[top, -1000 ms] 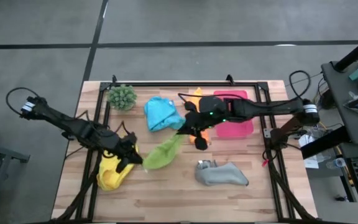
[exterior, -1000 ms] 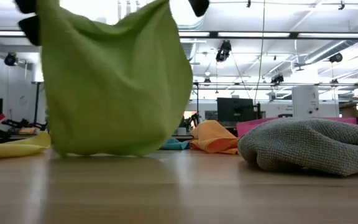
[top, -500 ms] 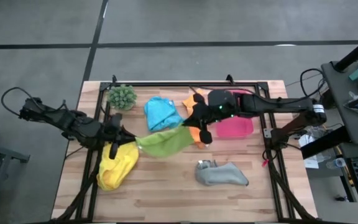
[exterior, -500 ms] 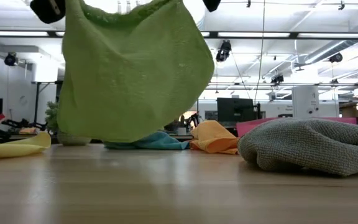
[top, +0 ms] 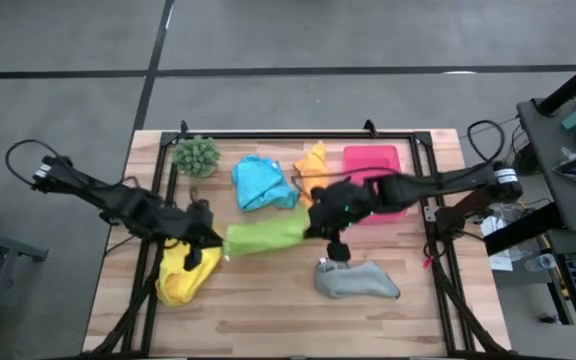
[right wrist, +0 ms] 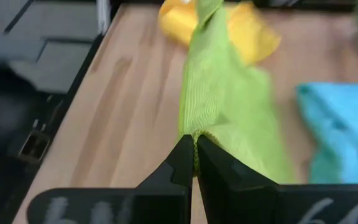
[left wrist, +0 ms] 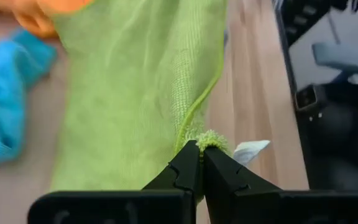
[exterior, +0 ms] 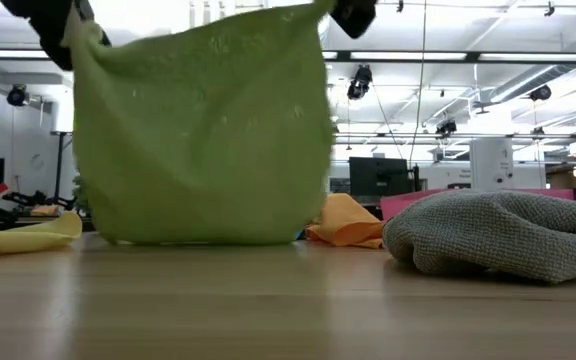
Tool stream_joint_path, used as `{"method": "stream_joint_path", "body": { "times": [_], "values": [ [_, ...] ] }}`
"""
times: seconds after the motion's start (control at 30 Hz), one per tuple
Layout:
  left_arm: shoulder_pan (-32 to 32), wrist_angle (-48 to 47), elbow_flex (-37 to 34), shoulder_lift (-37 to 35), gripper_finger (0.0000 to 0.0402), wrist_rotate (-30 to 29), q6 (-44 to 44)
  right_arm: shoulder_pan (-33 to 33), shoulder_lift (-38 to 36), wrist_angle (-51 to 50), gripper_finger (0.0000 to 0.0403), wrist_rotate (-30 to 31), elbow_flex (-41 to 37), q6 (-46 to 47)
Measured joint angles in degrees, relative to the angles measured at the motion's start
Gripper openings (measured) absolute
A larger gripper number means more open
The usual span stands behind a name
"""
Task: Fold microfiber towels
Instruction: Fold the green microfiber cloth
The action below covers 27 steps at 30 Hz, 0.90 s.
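- Lime green towel (top: 265,236) is stretched in the air between the two arms, mid-surface; in the low view it hangs as a sheet with its lower edge at or just above the wood, cannot tell which.
- Left gripper (top: 211,246) has its jaws closed tight on the towel's corner at the end nearer the yellow towel; the wrist view shows the hem pinched between the tips.
- Right gripper (top: 320,226) has its jaws clamped on the opposite corner, at the end nearer the pink tray.
- Yellow towel (top: 180,272) lies crumpled just beside the lime towel's left-gripper end, partly under the left arm.
- Blue towel (top: 260,183) lies bunched just behind the lime towel, toward the far edge.
- Orange towel (top: 313,160) is crumpled between the blue towel and the pink tray.
- Grey towel (top: 360,281) lies heaped in front of the lime towel's right-gripper end, near the front edge.
- Pink tray (top: 373,158) sits beside the orange towel; the right arm crosses over it, so cannot tell whether anything lies in it.
- Spiky green plant (top: 196,154) stands beyond the blue towel, near the surface's (top: 268,310) far corner.
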Motion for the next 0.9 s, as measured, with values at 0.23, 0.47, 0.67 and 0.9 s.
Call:
{"method": "stream_joint_path", "body": {
  "times": [0.23, 0.47, 0.67, 0.9],
  "values": [
    [0.00, 3.31, 0.00, 12.49, 0.0000, 9.12, -2.89, 4.52, 3.62, 0.57, 0.0009, 0.20, -4.03, 6.69],
    [-0.44, 9.16, 0.00, 23.37, 0.0000, 19.39, -6.15, 9.23, 8.49, 1.18, 0.0022, -2.83, -4.93, 13.97],
    [-0.75, 15.93, 0.00, 30.70, 0.0008, 28.02, -7.77, 12.46, 12.69, 0.66, 0.0081, -3.19, -4.98, 18.58],
    [-1.51, 18.54, -0.02, 36.11, 0.0086, 35.22, -9.19, 13.42, 14.00, 0.47, 0.0153, -3.20, -4.99, 18.93]
  ]
}}
